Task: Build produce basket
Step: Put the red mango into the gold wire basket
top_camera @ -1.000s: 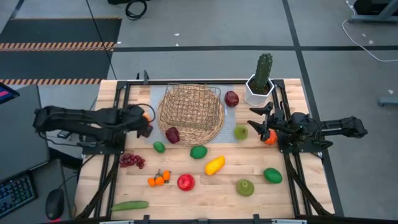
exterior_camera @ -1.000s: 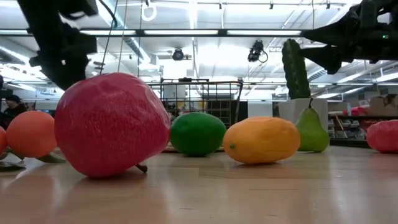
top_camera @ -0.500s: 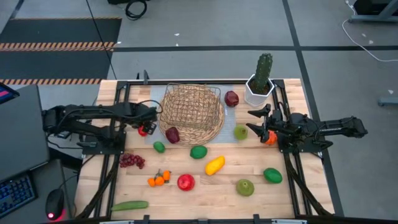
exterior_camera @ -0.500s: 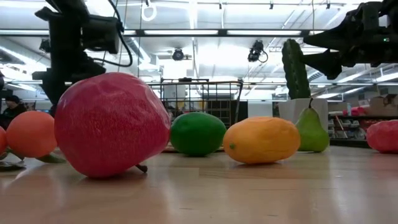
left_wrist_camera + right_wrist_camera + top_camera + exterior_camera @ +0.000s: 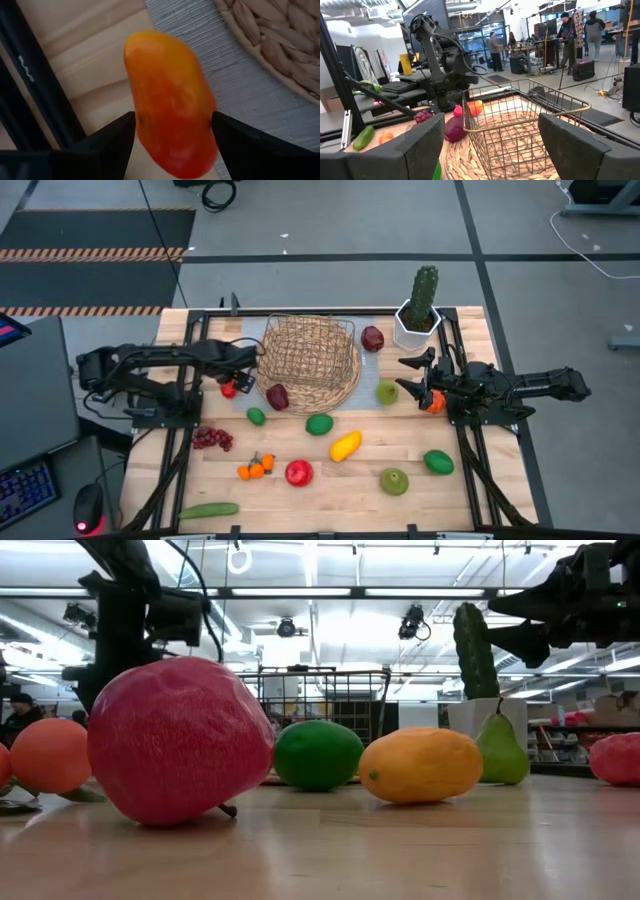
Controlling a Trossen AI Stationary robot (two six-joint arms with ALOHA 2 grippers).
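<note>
The wire basket sits on a round tan woven mat over a grey mat at the table's far middle, with a dark red fruit on the woven mat's near rim. My left gripper is just left of the basket's rim and is shut on an orange-red oval fruit. My right gripper hovers open and empty right of the basket, above a green pear. It faces the basket. An orange fruit lies under its wrist. More produce lies on the near half of the table. My left gripper pinches the orange-red fruit by its two long sides between its two fingers. The fingers slant downward toward the table. The fruit's rounded far end sticks out past the fingertips, over the wood and the grey mat's edge beside the woven mat's rim.
A cactus in a white pot stands at the far right, with a dark red fruit beside it. On the near half lie green fruits, a yellow one, a red one, grapes and a cucumber. People stand in the room beyond.
My left arm has lowered its gripper beside the basket. Its gripper has tipped downward with the orange-red fruit, which now sits lower beside the basket's left rim. My right arm has kept still.
</note>
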